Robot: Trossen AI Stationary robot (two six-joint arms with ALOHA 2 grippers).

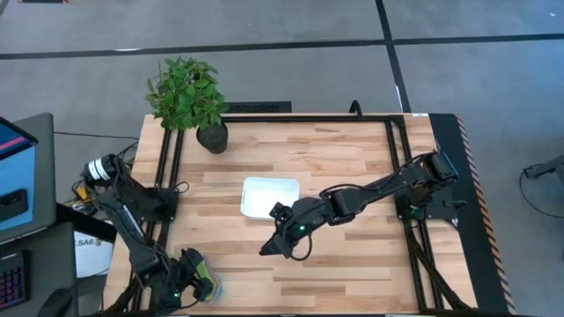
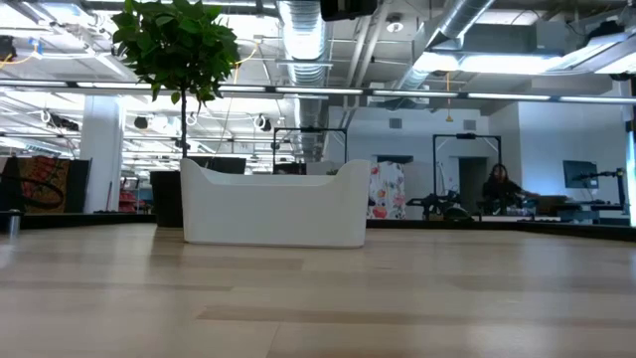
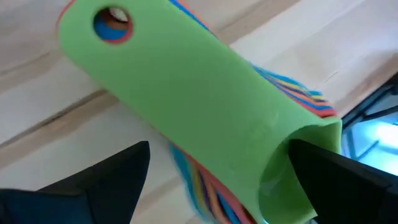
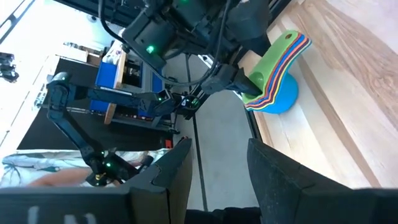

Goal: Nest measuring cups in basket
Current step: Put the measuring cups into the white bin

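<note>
The measuring cups [image 4: 277, 74] are seen already nested into one stack, green handle uppermost and a blue bowl at the bottom, lying at the near-left corner of the counter [image 1: 352, 167], close to its edge. The left claw [image 1: 189, 282] is placed at that stack; in the left wrist view its fingers [image 3: 106, 180] are spread to either side of the green handle [image 3: 186, 106], with a gap visible on one side, so a firm pinch is not judged to have been made yet. In the right wrist view, a dark finger is seen at the bowl end of the green cup.

The basket [image 1: 270, 197] stands empty near the middle of the counter, well apart from the stack. The right claw [image 1: 280, 239] is held just beside the basket's near edge, its fingers parted with nothing between them.

The step in hand is judged to be the grasping of the nested stack. Next, the fingers would need to be pressed onto the handles, the stack lifted without being fanned apart, and carried across to the basket.
</note>
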